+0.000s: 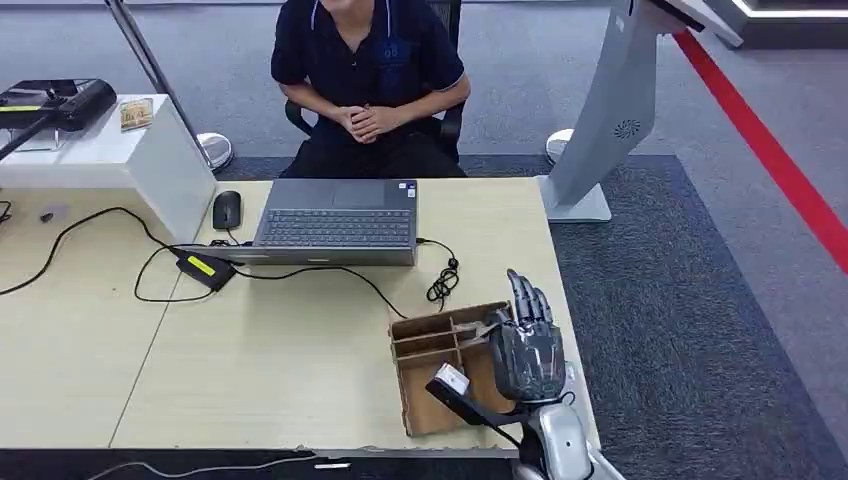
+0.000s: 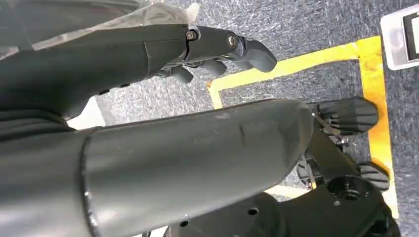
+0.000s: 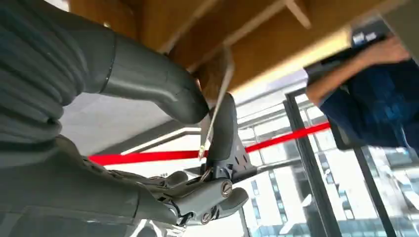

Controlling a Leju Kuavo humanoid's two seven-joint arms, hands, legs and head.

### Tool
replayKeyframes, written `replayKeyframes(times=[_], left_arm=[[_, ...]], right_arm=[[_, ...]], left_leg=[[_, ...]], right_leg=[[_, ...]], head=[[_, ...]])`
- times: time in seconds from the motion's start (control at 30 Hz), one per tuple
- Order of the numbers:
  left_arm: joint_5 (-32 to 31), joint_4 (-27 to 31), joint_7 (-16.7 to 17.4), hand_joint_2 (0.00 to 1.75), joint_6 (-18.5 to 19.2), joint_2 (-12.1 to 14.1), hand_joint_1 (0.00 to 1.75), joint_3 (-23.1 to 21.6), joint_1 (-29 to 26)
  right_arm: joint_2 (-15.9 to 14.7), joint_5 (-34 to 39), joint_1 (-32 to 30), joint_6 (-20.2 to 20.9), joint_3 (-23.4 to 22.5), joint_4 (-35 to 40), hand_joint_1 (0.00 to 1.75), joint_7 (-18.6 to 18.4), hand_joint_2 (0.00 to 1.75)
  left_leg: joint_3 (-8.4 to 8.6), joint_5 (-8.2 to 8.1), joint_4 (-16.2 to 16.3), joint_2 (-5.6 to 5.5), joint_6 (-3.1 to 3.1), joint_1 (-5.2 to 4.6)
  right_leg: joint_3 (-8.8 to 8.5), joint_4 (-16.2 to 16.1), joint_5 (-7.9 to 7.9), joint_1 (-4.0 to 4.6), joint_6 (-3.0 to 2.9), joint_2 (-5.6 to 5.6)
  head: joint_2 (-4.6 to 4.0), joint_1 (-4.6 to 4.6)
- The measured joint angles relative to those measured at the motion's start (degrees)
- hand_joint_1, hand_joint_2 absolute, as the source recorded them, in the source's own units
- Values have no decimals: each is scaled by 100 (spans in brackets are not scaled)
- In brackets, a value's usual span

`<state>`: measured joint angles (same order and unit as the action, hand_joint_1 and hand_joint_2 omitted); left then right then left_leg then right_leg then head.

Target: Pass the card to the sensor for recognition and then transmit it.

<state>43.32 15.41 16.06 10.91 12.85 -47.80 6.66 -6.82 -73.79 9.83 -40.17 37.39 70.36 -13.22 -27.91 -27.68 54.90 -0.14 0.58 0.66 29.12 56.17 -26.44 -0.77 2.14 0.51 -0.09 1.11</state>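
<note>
Currently, the right hand [image 1: 526,345] stands over the right end of the cardboard organizer [image 1: 440,365], near the front right corner of the wooden table [image 1: 250,350]. Its back faces upward and its fingers [image 1: 528,300] point up and away from the robot. In the right wrist view, the card [image 3: 216,106] appears edge-on, pinched between the thick grey thumb [image 3: 153,81] and a darker finger [image 3: 225,131], just beside the brown partitions of the organizer [image 3: 257,44]. The card thus sits at the organizer, held by the right hand.

The left hand [image 2: 212,49] hangs above the dark carpet [image 2: 306,29], its fingers loosely curled and holding nothing; a yellow floor marking [image 2: 368,74] lies under it.

Further back on the table, a grey laptop [image 1: 336,222] stands open with its screen raised, with a black mouse [image 1: 227,209] to its left and a black power adapter [image 1: 205,268] with its cable in front. A person [image 1: 368,80] in a dark shirt sits behind the table with clasped hands. A white box [image 1: 120,160] carrying a black device [image 1: 55,105] rests at the far left. A white kiosk stand [image 1: 610,120] rises from the carpet beyond the table's right end.
</note>
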Motion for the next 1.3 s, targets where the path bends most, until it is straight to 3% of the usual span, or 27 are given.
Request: replayKeyframes(times=[0.4, 0.63, 0.93, 1.3], left_arm=[[273, 0, 15, 0, -59, 48, 0, -7, -39], [310, 0, 17, 0, -65, 48, 0, -9, -37], [264, 4, 18, 0, -4, 48, 0, -44, -17], [111, 44, 13, 0, 59, 48, 0, -201, 33]], right_arm=[[-87, -76, -499, -11, -1136, 2257, 175, 131, 175], [-122, 51, -632, -4, -1543, 3003, 175, 254, 175], [96, 407, -466, 15, -1643, 3046, 175, 966, 175], [723, 621, 229, 39, -1630, 2170, 175, 1549, 175]], left_leg=[[2, 0, 0, 1, 0, -1], [3, 0, 0, 1, 0, 0], [1, 1, 0, 0, 1, 0], [0, 3, 0, 0, 5, 0]], right_leg=[[1, -2, 0, 0, 0, 0], [1, -1, 0, 0, 0, -1], [-1, 4, 0, 0, 0, -1], [0, 10, 1, 0, -2, 0]], head=[[0, -2], [0, -2], [0, -2], [-2, -4]])
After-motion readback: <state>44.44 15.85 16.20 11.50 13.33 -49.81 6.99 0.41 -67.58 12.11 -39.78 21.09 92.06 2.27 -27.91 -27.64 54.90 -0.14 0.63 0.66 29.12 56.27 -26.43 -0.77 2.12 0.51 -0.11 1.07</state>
